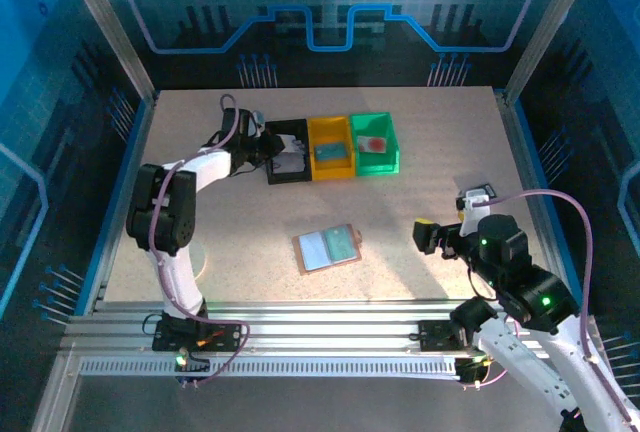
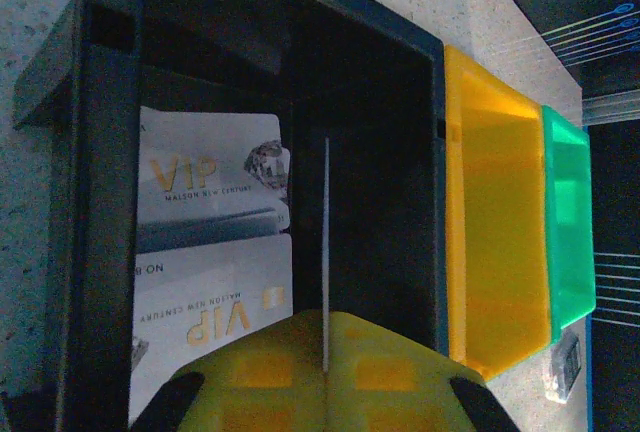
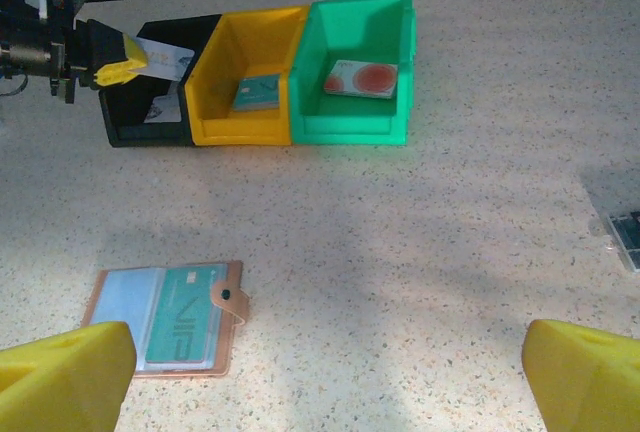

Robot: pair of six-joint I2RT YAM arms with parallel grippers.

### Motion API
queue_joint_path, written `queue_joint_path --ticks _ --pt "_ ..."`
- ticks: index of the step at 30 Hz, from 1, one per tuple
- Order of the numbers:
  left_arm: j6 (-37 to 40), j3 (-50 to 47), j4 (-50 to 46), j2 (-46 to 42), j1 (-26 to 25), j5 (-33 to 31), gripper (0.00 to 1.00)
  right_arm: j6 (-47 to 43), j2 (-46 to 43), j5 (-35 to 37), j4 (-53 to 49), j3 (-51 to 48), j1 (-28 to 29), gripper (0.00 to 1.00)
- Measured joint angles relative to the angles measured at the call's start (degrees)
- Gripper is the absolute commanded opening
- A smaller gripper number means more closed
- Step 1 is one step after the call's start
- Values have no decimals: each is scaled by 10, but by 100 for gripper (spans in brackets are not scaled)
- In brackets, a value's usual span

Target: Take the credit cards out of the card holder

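Observation:
The card holder (image 1: 328, 248) lies open on the table, pinkish-tan with pale clear pockets. A teal credit card (image 3: 185, 317) sits in its right pocket. My left gripper (image 2: 326, 324) hangs over the black bin (image 2: 100, 202), shut on a white credit card (image 2: 326, 242) that I see edge-on. In the right wrist view that card (image 3: 160, 55) sticks out from the left gripper (image 3: 118, 68) above the bin. White VIP cards (image 2: 210, 182) lie in the black bin. My right gripper (image 3: 325, 347) stands open above bare table, right of the card holder (image 3: 165, 320).
Right of the black bin (image 1: 288, 157) stand a yellow bin (image 1: 331, 147) with a teal card (image 3: 258, 92) and a green bin (image 1: 375, 142) with a reddish card (image 3: 362, 79). A small clear box (image 1: 478, 194) lies beside the right arm.

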Motion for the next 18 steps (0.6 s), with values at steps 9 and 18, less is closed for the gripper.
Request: queue_joint_path --ticks 9,18 --pt "12 31 -27 34 -1 1 0 0 0 0 9 -4 0 100" --pt "27 67 -54 62 -5 5 0 0 0 -2 20 -10 -2 100"
